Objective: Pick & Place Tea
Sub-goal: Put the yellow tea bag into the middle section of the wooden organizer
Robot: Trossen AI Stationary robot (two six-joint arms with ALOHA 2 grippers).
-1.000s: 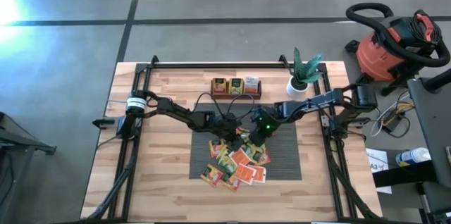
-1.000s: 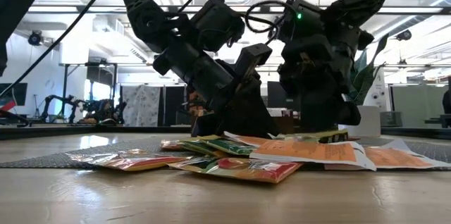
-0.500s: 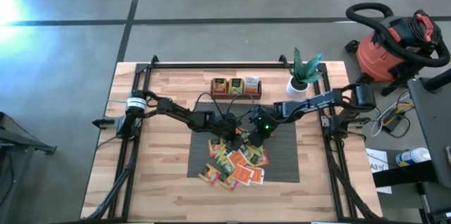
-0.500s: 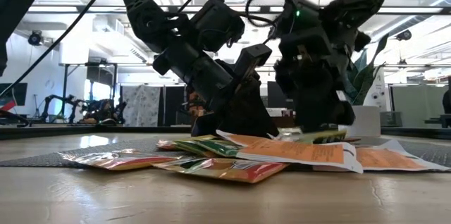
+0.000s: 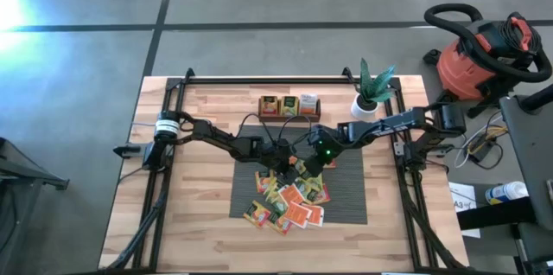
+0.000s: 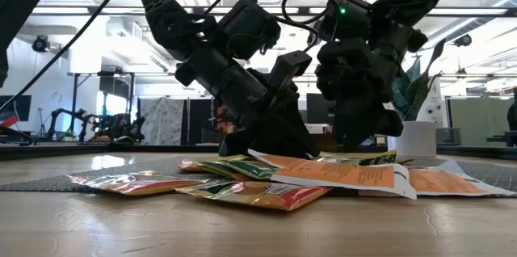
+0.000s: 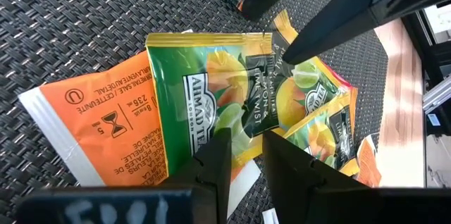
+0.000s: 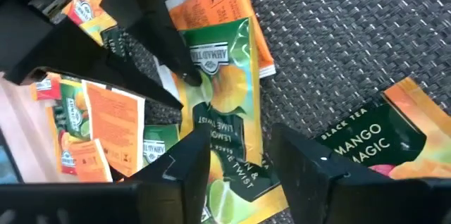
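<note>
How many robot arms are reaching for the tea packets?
2. The left arm comes in from the table's left side and the right arm from its right side; both meet over the pile of tea packets on the grey mat.

Tea sachets [image 5: 289, 202] heaped on mat [image 5: 346, 199], tray [image 5: 289, 106] behind

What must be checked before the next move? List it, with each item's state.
1. Left gripper pinches the green sachet: not ok; part open over it.
2. Right gripper open, straddling the same sachet: ok.
3. Only one sachet would be pinched: cannot tell; others overlap it.
4. Grippers clear of each other: not ok; both crowd one sachet.
5. Room in the tray: cannot tell.
</note>
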